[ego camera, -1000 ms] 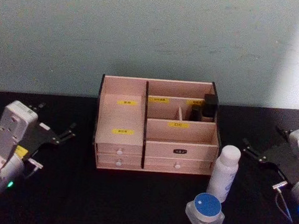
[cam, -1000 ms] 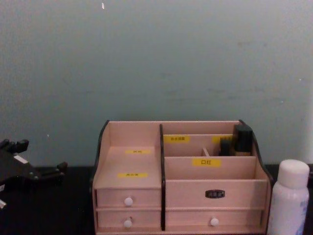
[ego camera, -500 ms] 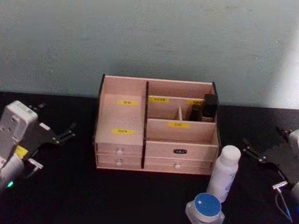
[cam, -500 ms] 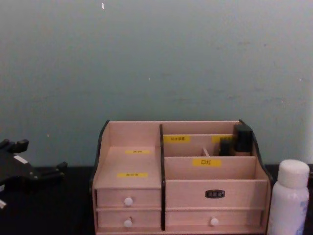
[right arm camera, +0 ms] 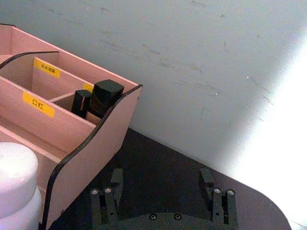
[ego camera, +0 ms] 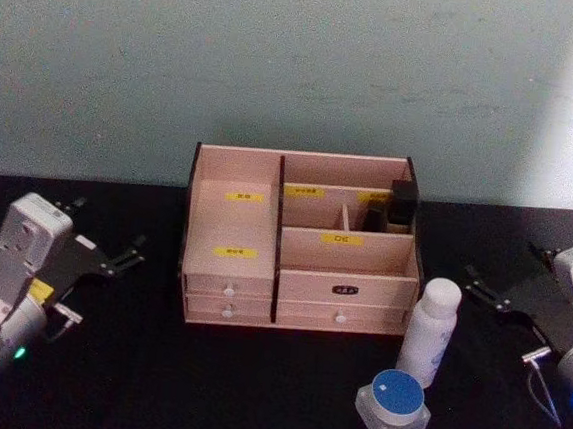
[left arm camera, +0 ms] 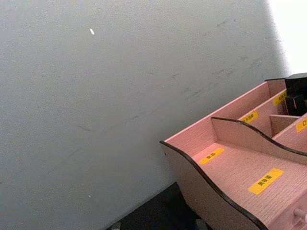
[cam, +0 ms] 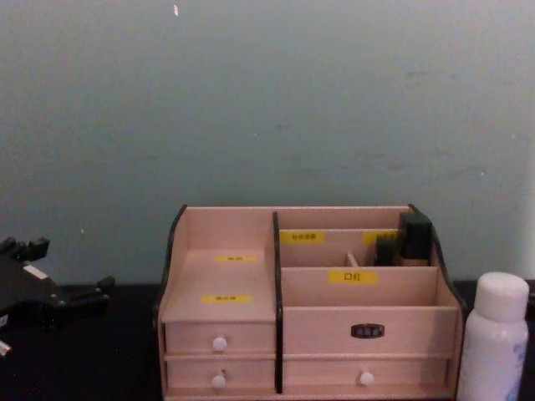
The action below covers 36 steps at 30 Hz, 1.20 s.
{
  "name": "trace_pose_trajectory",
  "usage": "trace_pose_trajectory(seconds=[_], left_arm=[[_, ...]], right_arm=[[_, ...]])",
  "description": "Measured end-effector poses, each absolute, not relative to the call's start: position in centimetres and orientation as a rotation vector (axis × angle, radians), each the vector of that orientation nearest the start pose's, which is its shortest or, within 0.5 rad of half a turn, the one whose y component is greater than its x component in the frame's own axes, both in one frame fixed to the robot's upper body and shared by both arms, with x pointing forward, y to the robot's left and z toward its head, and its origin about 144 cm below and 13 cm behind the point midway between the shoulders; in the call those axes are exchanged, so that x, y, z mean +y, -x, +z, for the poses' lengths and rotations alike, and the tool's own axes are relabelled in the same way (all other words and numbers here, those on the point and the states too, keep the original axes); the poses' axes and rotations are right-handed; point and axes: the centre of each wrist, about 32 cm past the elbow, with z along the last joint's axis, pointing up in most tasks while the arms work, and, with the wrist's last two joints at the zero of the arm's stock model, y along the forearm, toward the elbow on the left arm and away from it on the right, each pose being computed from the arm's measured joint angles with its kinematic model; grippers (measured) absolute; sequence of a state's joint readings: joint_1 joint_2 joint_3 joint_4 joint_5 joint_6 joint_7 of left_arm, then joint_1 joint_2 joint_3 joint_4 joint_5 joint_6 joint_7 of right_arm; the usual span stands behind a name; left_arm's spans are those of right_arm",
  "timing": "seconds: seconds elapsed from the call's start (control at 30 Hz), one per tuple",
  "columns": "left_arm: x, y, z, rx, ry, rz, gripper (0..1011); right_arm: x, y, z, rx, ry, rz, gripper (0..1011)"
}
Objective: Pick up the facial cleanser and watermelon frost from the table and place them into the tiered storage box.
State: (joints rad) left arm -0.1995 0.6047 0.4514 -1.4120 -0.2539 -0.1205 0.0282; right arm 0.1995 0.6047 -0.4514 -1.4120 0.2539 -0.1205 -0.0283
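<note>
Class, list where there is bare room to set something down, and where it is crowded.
Free: tiered storage box, left stepped shelves and front-right compartment; black table between box and left pincer. Crowded: back-right compartment with dark items; table by facial cleanser and watermelon frost.

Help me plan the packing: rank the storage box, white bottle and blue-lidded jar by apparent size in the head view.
1. tiered storage box, clearly largest.
2 and 3. facial cleanser and watermelon frost: too close to rank. The cleanser looks taller, the frost jar wider, and the jar sits nearer the camera.
</note>
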Motion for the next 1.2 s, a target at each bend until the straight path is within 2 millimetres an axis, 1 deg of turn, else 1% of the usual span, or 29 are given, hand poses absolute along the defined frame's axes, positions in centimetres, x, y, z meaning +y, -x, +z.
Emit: trace_pose_trajectory(seconds=[0.27, 0.47, 0.73, 0.8, 0.83, 1.2], left_arm=[[31.0, -48.9, 114.0, -0.285, -0.304, 1.248, 1001], [31.0, -48.9, 114.0, -0.285, -0.304, 1.248, 1001], [31.0, -48.9, 114.0, -0.285, -0.304, 1.248, 1001], [31.0, -48.9, 114.0, -0.285, -0.305, 1.248, 1001], [31.0, -48.9, 114.0, -0.285, -0.305, 1.248, 1001], [31.0, -48.9, 114.0, -0.285, -0.304, 1.248, 1002]], right_arm=[[-31.1, -48.8, 114.0, -0.279, 0.299, -1.245, 1002], [-31.4, -48.1, 114.1, -0.248, 0.284, -1.230, 1003], [-32.1, -46.3, 114.4, -0.202, 0.282, -1.208, 1003], [-32.4, -45.5, 114.6, -0.180, 0.281, -1.197, 1003], [-32.4, -45.5, 114.6, -0.180, 0.281, -1.197, 1003], [-33.6, -42.7, 115.9, -0.097, 0.267, -1.114, 1003]])
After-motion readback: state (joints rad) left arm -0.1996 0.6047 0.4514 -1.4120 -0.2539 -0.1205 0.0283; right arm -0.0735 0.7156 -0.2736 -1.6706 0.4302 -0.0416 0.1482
